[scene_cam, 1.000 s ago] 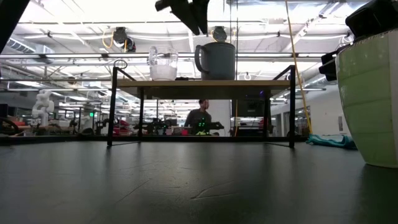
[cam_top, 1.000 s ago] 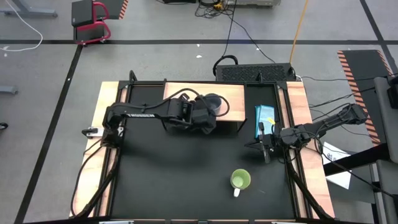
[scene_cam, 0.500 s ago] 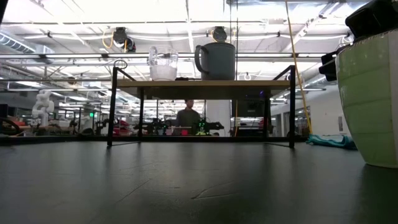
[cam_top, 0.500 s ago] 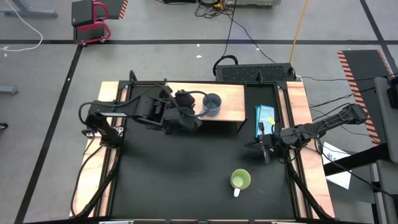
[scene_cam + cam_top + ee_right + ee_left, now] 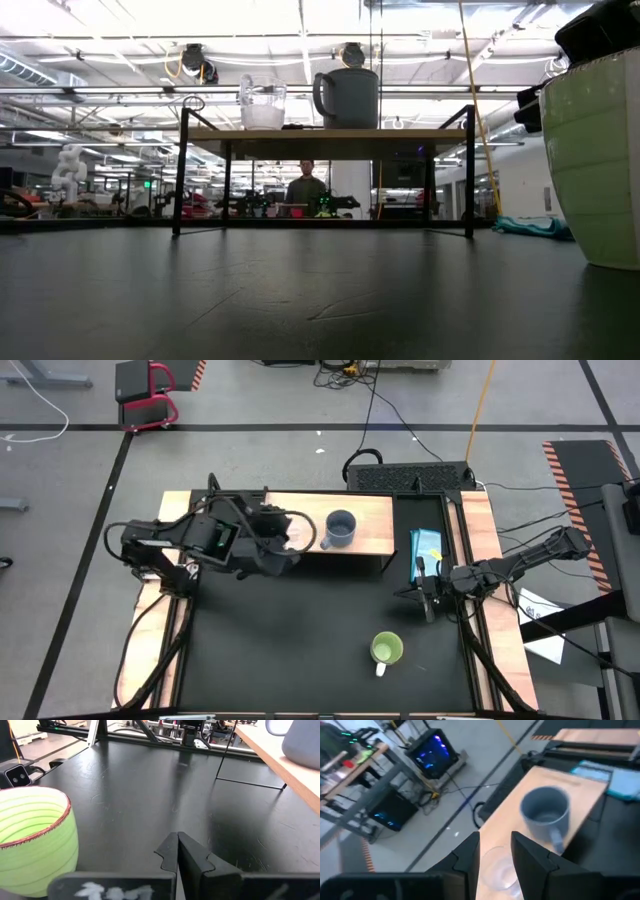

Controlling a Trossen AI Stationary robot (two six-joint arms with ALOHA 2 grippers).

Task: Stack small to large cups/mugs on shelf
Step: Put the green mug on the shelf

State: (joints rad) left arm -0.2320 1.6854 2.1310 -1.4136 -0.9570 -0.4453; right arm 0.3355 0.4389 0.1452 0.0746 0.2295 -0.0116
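The shelf (image 5: 372, 538) stands at the table's far side. On it rest the clear glass cup (image 5: 263, 102), to the left, and the grey-blue mug (image 5: 341, 527) on its base, handle toward the glass. The lime-green mug (image 5: 386, 650) stands on the black mat at the near right. My left gripper (image 5: 495, 856) is open, raised above the shelf's left part; the glass cup (image 5: 497, 872) shows through its gap, untouched. My right gripper (image 5: 178, 851) is shut, low at the table's right side, beside the green mug (image 5: 34, 840).
A blue packet (image 5: 425, 550) lies on the table right of the shelf. Light-wood strips (image 5: 490, 600) run along both table sides. A black box (image 5: 410, 477) sits behind the shelf. A person (image 5: 305, 188) stands in the room beyond.
My left gripper has drawn back from over the grey-blue mug toward the table's left edge and has risen out of the low view, rolling a little, its fingers still apart. The mug and the glass cup stay on the shelf.
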